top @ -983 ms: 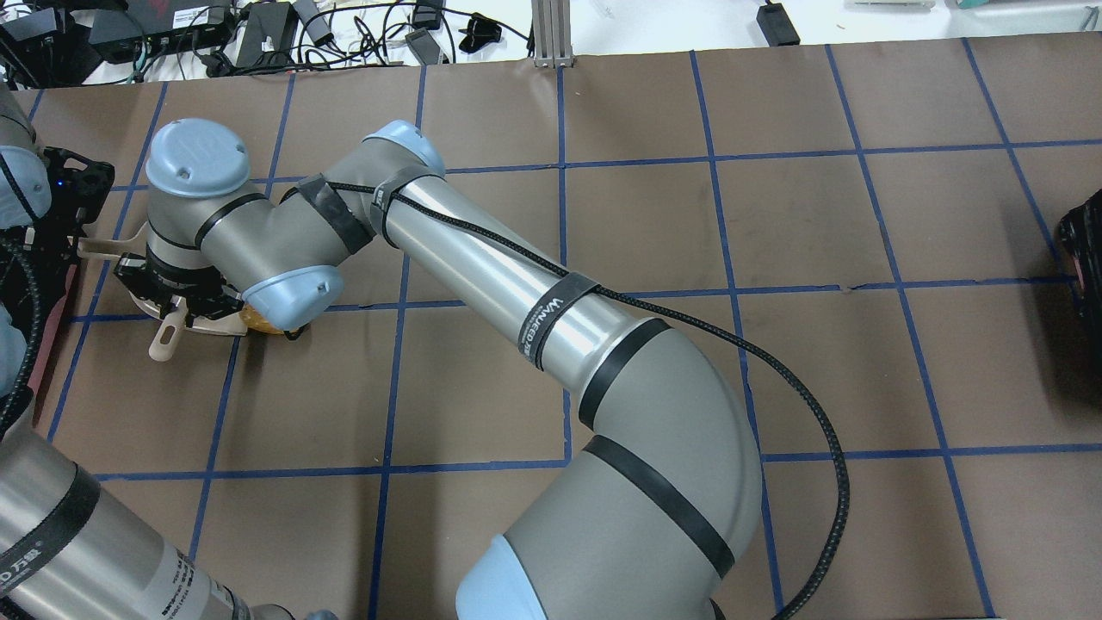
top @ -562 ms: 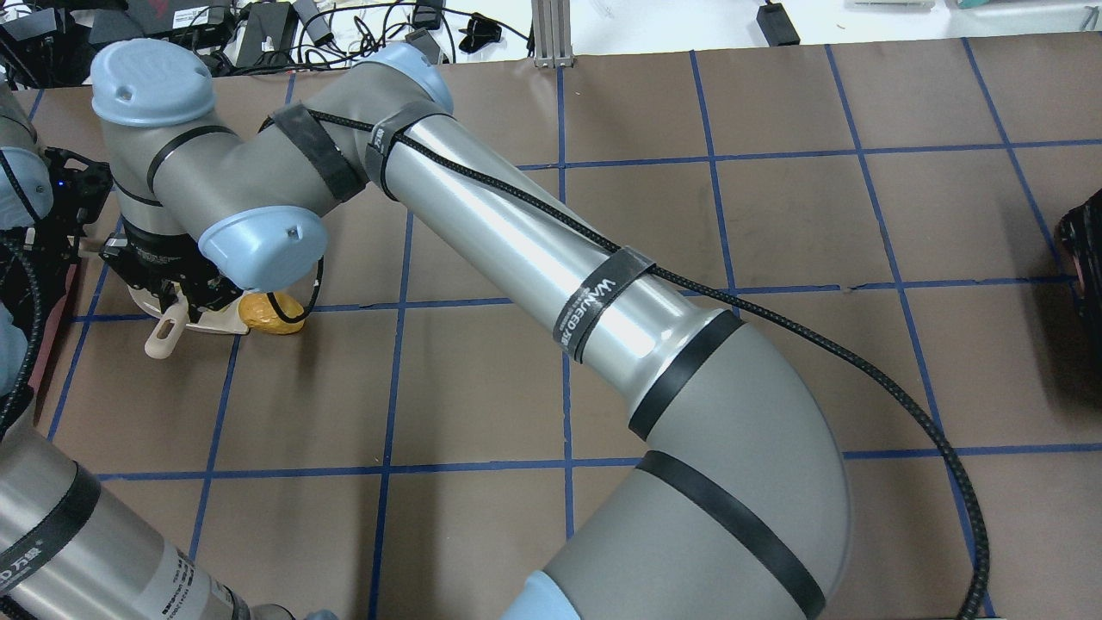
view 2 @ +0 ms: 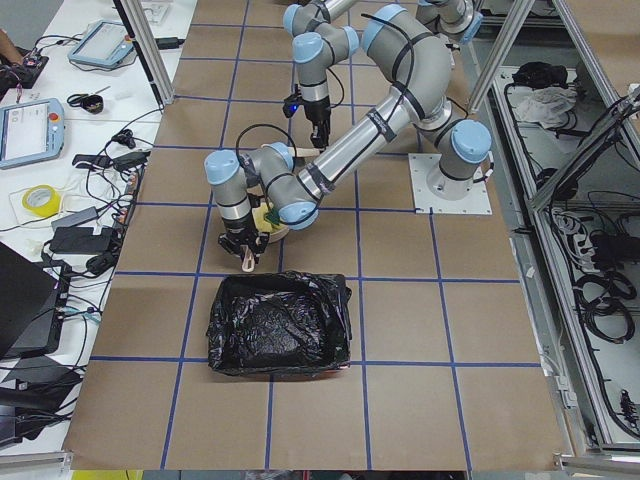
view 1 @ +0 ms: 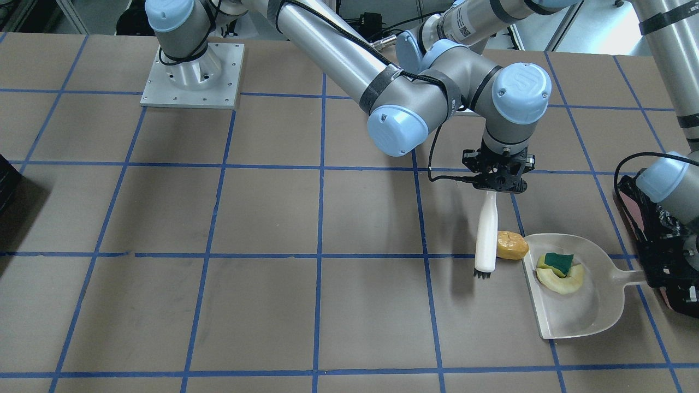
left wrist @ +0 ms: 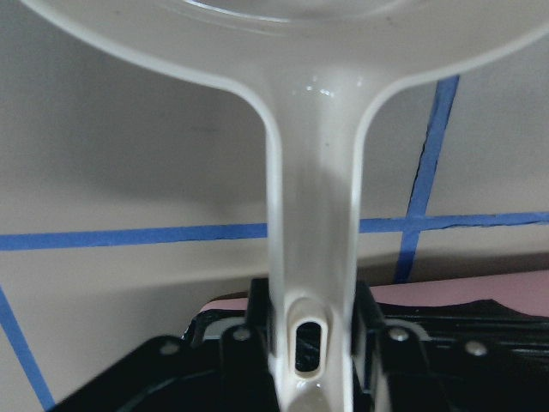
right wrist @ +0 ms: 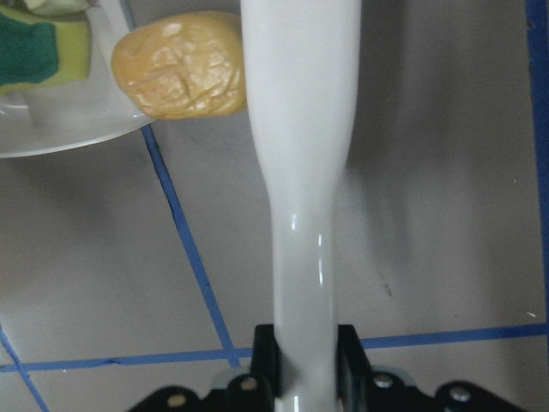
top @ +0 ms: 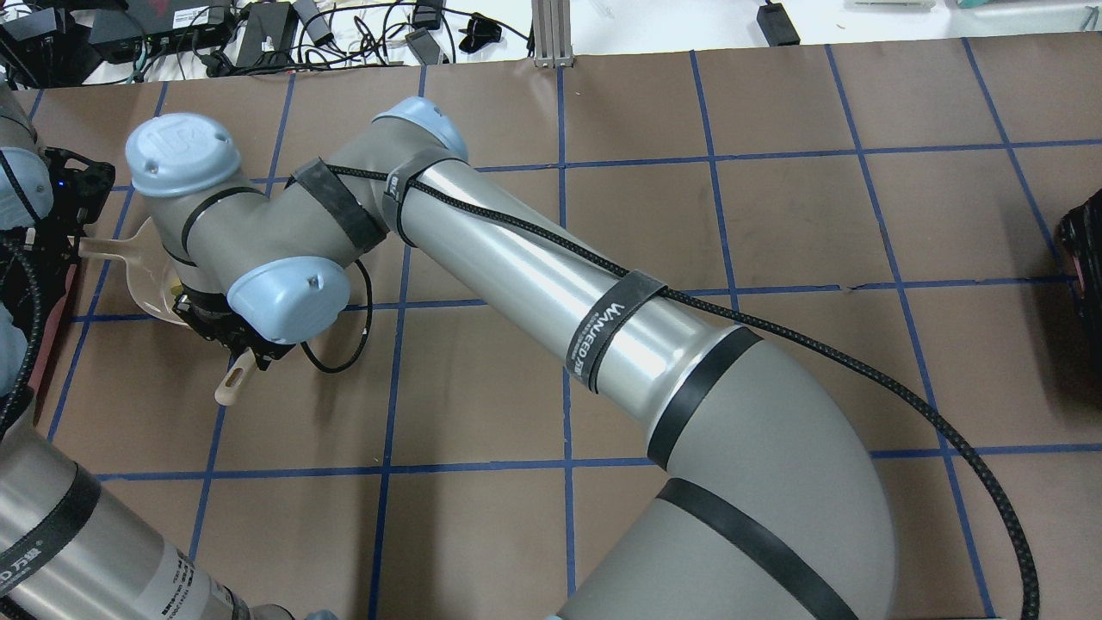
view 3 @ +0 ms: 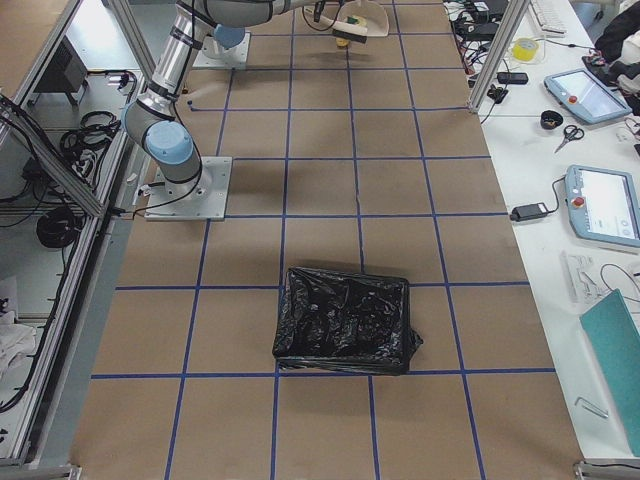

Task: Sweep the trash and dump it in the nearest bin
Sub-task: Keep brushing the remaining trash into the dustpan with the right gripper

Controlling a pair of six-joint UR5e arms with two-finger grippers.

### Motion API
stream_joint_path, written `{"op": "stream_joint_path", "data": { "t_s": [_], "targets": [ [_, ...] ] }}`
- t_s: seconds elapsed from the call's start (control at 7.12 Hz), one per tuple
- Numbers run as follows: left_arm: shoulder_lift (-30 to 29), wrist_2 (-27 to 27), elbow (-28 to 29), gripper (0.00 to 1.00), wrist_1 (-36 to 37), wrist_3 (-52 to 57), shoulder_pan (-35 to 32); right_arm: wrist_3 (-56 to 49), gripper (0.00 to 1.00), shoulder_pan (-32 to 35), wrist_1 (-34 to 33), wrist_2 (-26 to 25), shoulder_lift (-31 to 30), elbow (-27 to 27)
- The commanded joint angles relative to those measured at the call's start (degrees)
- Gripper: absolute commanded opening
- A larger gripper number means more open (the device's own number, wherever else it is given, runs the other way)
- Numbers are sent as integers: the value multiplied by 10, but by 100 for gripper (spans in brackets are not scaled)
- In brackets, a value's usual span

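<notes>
Clamping the white brush (view 1: 486, 232), the right gripper (view 1: 494, 188) could nudge the yellow-orange lump (view 1: 512, 245) past the dustpan (view 1: 579, 319) corner (left gripper (left wrist: 313, 330) clenches its handle).

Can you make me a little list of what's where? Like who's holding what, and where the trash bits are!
left tool: shut on the dustpan handle
right tool: shut on the white brush, bristles pointing down
in the dustpan: green-and-yellow sponge, pale crescent
on the table: orange lump, between brush and dustpan lip
bin: lined with a black bag, near the left tool
</notes>
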Motion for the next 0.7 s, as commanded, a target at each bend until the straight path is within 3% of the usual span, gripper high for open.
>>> {"op": "stream_joint_path", "data": {
  "t_s": [0.0,0.56],
  "targets": [
    [0,1,0,0,0,0,1,69,0,4,-29,-3,-33,65],
    [-1,1,0,0,0,0,0,205,0,25,-122,-28,27,47]
  ]
}}
